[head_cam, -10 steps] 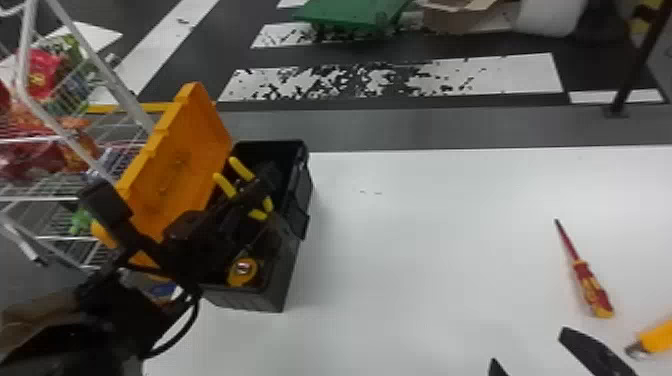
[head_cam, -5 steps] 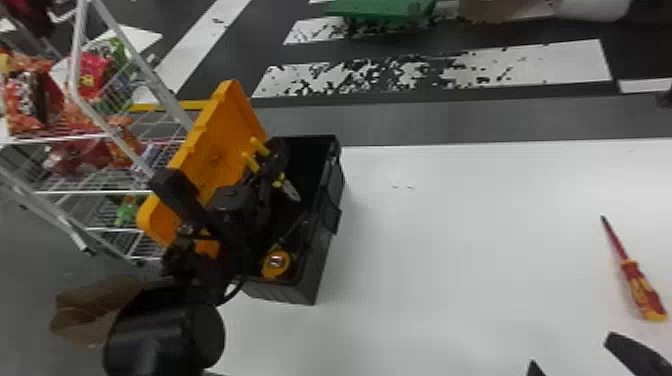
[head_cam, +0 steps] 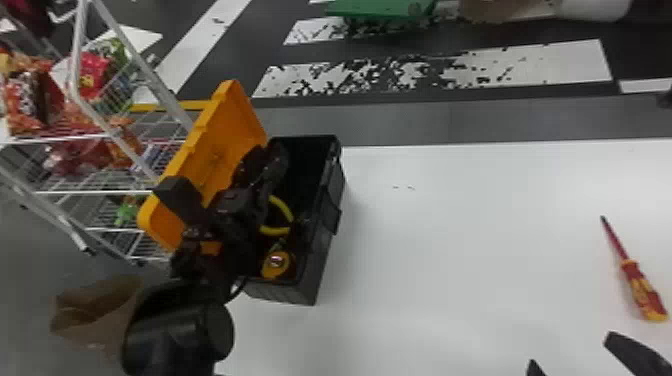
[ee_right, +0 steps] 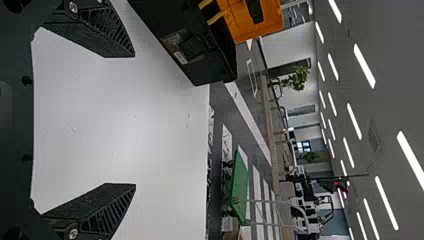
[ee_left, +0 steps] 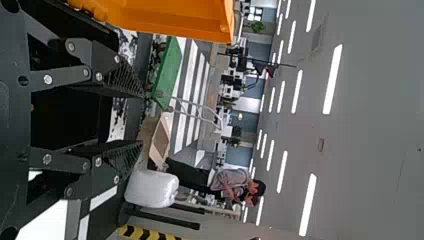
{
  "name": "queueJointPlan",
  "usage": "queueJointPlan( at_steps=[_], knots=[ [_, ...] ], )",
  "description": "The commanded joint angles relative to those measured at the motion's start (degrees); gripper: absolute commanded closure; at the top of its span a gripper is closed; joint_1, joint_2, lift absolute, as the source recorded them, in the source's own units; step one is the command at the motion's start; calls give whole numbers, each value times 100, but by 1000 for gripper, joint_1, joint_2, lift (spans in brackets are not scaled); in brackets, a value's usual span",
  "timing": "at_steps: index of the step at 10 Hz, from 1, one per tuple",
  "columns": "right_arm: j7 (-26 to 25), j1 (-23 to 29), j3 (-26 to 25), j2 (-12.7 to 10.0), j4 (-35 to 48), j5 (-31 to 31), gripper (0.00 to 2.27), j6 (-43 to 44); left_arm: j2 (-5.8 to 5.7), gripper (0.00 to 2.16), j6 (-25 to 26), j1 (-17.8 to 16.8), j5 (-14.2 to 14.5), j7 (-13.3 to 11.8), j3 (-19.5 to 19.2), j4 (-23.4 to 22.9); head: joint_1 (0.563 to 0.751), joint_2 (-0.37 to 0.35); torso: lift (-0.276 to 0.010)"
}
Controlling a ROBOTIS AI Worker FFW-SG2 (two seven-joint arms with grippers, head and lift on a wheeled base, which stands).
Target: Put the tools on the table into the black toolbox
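So the red-and-yellow screwdriver (head_cam: 632, 277) is laid flat on the right part of the white bench (head_cam: 450, 240), tip pointed at the far edge, handle on the near side. Well off to its left, the black toolbox (head_cam: 320, 245) is parked with its orange lid (head_cam: 220, 130) swung open to the left. A tape measure (head_cam: 276, 264) can be seen inside at the near end, and just behind it something with curved yellow handles (head_cam: 280, 231), partly hidden by the arm.

The left pincer (head_cam: 265, 155) is held at the box opening, by the lid. Its fingers are slightly open, nothing gripped between them; whether the lid or box wall is being touched can't be told. The right pincer (head_cam: 572, 352) is at the near side of the bench, just left of the screwdriver's handle end, spread wide, empty, and the screwdriver isn't touched by it.

Room-wise, a big bare stretch of bench is left between box and screwdriver. The far end of the box is set near the far edge, so things are tighter there, and the left arm is squeezed in along the lid side. Past the lid, a white wire rack (head_cam: 95, 192) loaded with bright packets is stood close by.
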State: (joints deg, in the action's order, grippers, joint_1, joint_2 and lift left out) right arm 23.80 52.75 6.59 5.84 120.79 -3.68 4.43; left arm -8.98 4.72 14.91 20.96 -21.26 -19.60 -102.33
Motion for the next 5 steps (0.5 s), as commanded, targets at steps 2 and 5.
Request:
queueJointPlan(
  at_steps=[2,5],
  knots=[
    [2,-2,-26,-12,-3,-1,66,53,1,29,-1,293,180,-18,-97,-287,695,350,-75],
    [-7,24,-220,-109,-21,-62,76,369,195,33,-423,1233,347,-18,18,-858,695,350,-75]
  ],
)
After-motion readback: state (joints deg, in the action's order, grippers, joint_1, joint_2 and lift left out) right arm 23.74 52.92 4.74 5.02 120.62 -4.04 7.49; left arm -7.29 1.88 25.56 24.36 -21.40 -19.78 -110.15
